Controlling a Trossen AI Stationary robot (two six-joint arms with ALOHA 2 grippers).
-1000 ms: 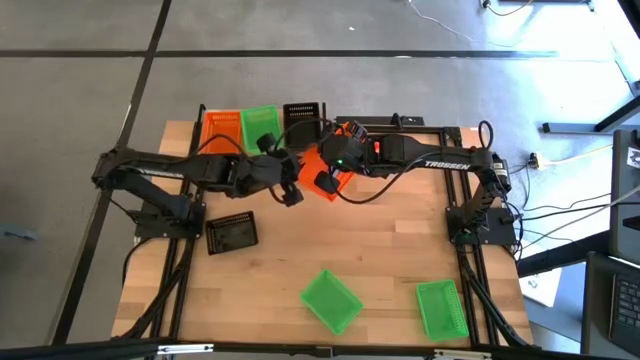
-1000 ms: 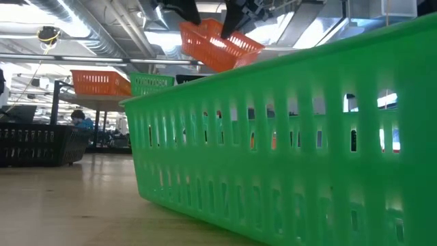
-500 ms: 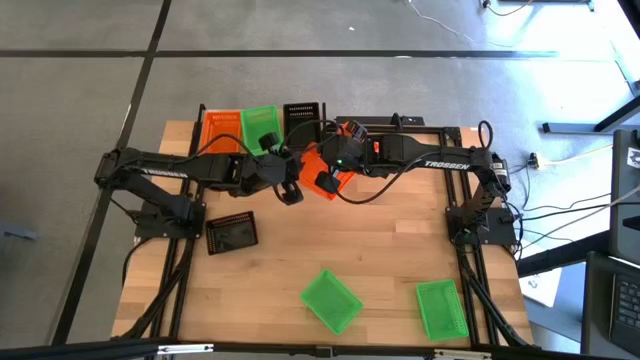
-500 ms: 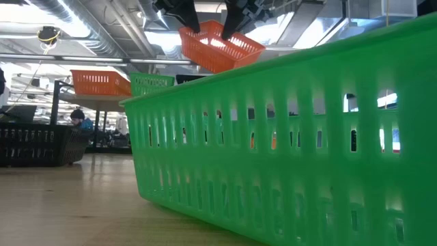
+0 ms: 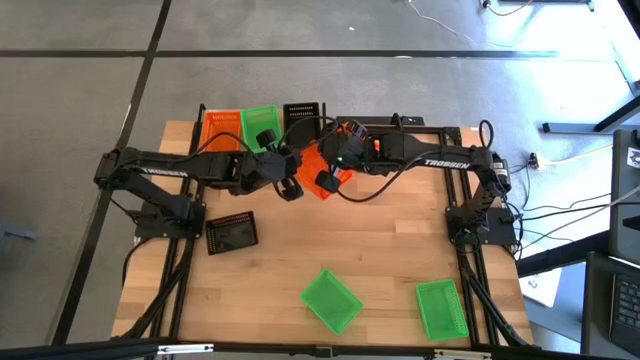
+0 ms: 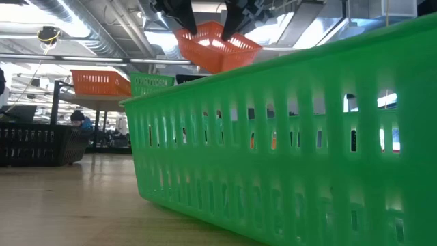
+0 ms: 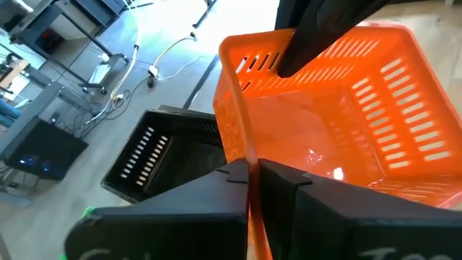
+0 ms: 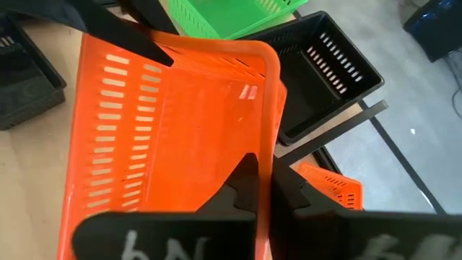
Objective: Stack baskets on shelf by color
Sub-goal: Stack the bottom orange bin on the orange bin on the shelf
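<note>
An orange basket (image 5: 313, 166) hangs in the air between my two grippers, above the table's far middle. My left gripper (image 7: 253, 170) is shut on its left wall, my right gripper (image 8: 266, 172) on the adjoining wall. In the low view the basket (image 6: 217, 46) hangs nearly level under both grippers. On the shelf (image 6: 95, 100) at the far edge stand an orange basket (image 5: 222, 128), a green one (image 5: 260, 122) and a black one (image 5: 303, 114). A black basket (image 5: 232, 232) and two green baskets (image 5: 332, 299) (image 5: 441, 308) rest on the tabletop. My left gripper pinches the orange basket's left wall at its rim (image 7: 244, 144), one finger inside the basket and one outside. The fingers slant down from the table's left. The basket is lifted clear. My right gripper pinches the adjoining wall at its rim (image 8: 269, 137), one finger inside and one outside. It slants down from the table's right. The basket hangs clear of the table, nearly level.
The green basket (image 6: 287, 143) near the front edge fills much of the low view. Black frame rails (image 5: 470, 270) run along both table sides. Bare wood lies in the table's middle (image 5: 380, 240).
My left gripper has shut on the orange basket's left wall. The basket, tilted before, has tipped to nearly level between the two grippers.
</note>
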